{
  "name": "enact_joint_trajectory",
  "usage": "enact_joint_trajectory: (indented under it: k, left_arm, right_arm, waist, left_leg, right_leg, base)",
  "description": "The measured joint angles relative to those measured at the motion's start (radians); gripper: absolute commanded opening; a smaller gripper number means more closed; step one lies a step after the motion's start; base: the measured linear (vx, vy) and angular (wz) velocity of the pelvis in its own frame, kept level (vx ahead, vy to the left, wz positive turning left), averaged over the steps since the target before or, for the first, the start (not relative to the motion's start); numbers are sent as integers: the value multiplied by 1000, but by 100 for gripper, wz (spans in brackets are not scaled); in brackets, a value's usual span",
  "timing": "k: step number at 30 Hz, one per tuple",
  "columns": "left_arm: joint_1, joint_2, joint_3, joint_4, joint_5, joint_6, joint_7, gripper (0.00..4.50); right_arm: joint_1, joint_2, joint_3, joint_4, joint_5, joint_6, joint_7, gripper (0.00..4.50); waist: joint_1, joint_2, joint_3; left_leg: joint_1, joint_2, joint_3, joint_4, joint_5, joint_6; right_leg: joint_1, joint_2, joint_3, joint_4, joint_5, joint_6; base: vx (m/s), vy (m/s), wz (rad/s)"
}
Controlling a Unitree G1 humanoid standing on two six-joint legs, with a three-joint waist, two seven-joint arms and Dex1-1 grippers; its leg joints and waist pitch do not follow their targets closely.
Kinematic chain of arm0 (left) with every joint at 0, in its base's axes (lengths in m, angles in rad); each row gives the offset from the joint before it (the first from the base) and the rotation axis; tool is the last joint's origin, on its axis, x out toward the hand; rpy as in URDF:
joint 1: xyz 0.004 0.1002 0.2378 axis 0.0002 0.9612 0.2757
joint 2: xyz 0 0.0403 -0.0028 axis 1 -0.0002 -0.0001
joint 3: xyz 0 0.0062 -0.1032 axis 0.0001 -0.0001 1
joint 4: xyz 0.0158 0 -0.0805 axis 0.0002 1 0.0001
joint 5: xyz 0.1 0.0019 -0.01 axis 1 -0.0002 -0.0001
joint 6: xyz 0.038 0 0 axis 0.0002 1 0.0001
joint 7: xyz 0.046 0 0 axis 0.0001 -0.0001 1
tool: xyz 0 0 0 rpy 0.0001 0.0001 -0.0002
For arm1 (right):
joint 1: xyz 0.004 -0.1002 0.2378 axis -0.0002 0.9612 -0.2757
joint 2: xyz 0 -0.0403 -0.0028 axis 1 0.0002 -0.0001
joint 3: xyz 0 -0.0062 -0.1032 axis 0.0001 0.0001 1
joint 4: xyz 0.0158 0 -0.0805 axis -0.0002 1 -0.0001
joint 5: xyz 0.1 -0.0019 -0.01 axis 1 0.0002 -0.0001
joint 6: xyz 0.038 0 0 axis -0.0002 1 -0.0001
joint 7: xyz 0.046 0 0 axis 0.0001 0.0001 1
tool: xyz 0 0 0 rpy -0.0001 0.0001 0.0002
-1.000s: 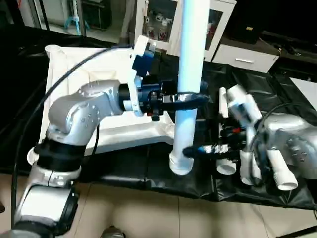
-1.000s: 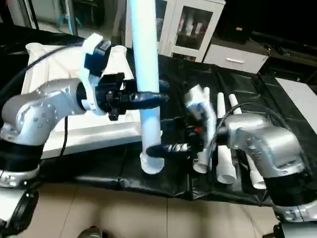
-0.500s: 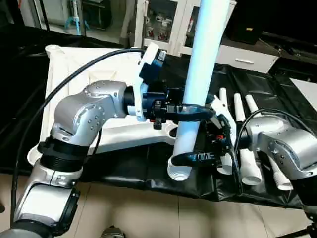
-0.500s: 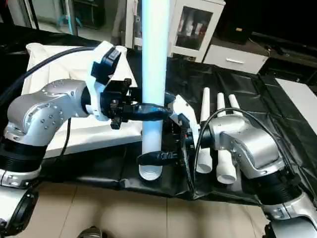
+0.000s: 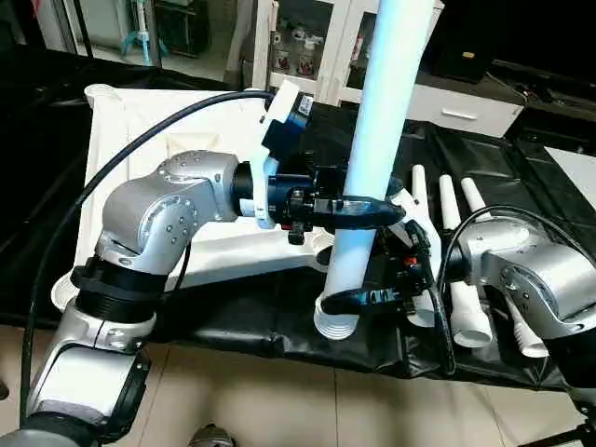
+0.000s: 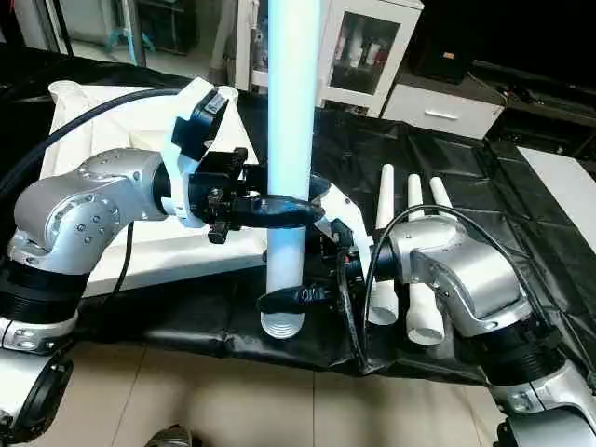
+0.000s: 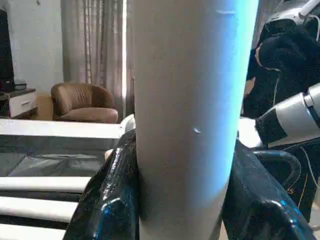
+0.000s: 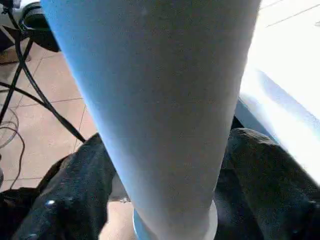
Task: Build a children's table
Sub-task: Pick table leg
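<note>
My left gripper [image 5: 361, 210] is shut on a long white tapered leg [image 5: 374, 130] of the children's table and holds it nearly upright over the worktable's front edge. Its black fingers [image 7: 112, 195] press both sides of the tube. My right gripper [image 5: 346, 300] is at the leg's lower end, just above the ribbed collar [image 5: 335, 323]. The leg [image 8: 160, 100] runs down the middle of the right wrist view. The white square top [image 5: 140, 130] lies flat behind my left arm. Three more legs [image 6: 413, 251] lie side by side to the right.
Black sheeting covers the worktable [image 5: 521, 177], whose front edge [image 5: 279, 340] drops to a tiled floor. A white cabinet [image 5: 307, 47] stands behind the table. A flat white board [image 5: 575, 172] lies at the far right. My left arm's cable [image 5: 112, 177] arcs over the top.
The camera has not shifted. My right arm has swung in closer to the leg's lower end, and the leg now leans slightly. The left gripper's hold is unchanged.
</note>
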Motion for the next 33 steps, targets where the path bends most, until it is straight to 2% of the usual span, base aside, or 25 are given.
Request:
enact_joint_trajectory:
  k: [7, 10, 12, 17, 29, 30, 31, 33]
  left_arm:
    - [0, 0, -11, 0, 9, 0, -10, 179]
    - [0, 1, -10, 0, 18, -1, -11, 179]
    - [0, 1, -10, 0, 18, -1, -11, 179]
    - [0, 4, -9, 4, 22, -8, -7, 179]
    - [1, 8, -8, 6, 29, -13, -8, 179]
    - [1, 7, -8, 6, 29, -13, -6, 235]
    - [1, 7, -8, 6, 29, -13, -5, 249]
    - [1, 2, 0, 9, 29, -10, 8, 249]
  right_arm:
    - [1, 1, 12, 0, -12, -5, 9, 276]
    - [1, 4, 13, 0, -12, -5, 10, 270]
    - [1, 8, 13, 1, -15, -6, 9, 239]
    - [1, 12, 14, 2, -20, -13, 8, 202]
    - [4, 16, 14, 1, -36, -32, 7, 191]
    - [5, 16, 13, 1, -37, -32, 6, 191]
    - [6, 16, 13, 0, -37, -33, 6, 191]
    - [9, 16, 13, 0, -37, -32, 4, 191]
  waist:
    - [0, 0, 0]
    - [0, 0, 0]
    - [0, 0, 0]
    - [0, 0, 0]
    - [0, 0, 0]
    - [0, 0, 0]
    - [0, 0, 0]
    - [1, 0, 0]
  left_leg:
    - [0, 0, 0, 0, 0, 0]
    - [0, 0, 0, 0, 0, 0]
    - [0, 0, 0, 0, 0, 0]
    - [0, 0, 0, 0, 0, 0]
    - [0, 0, 0, 0, 0, 0]
    - [0, 0, 0, 1, 0, 0]
    - [0, 0, 0, 1, 0, 0]
    - [0, 0, 0, 1, 0, 0]
  right_leg:
    - [0, 0, 0, 0, 0, 0]
    - [0, 0, 0, 0, 0, -1]
    - [0, 0, 0, 0, 0, -1]
    - [0, 0, 0, 0, 1, -1]
    - [0, 0, 0, 0, 1, -1]
    - [0, 0, 0, 0, 1, -1]
    - [0, 0, 0, 0, 1, -1]
    - [0, 0, 0, 0, 1, -1]
  base:
    - [0, 0, 0]
    - [0, 0, 0]
    - [0, 0, 0]
    - [0, 0, 0]
    - [0, 0, 0]
    - [0, 0, 0]
    - [0, 0, 0]
    - [0, 0, 0]
